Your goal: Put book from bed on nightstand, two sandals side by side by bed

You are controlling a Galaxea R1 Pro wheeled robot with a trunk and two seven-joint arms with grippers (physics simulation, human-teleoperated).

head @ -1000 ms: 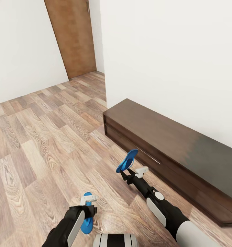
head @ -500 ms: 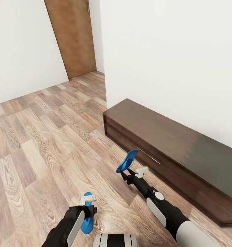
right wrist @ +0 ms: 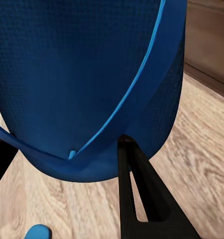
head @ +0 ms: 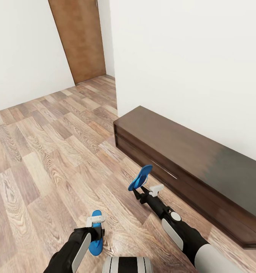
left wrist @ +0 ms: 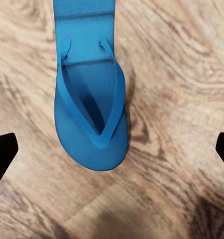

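My view has tipped slightly while I carry one bright blue flip-flop sandal (head: 140,177) clamped in my right gripper (head: 140,188), the second blue sandal (left wrist: 90,109) lying on the wood-plank floor (head: 40,151) under my left gripper (head: 96,223), jaws spread, bed out of sight.

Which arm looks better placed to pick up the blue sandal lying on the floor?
Left. The left gripper hangs open right over the floor sandal, fingers either side, while the right gripper is busy holding the other sandal.
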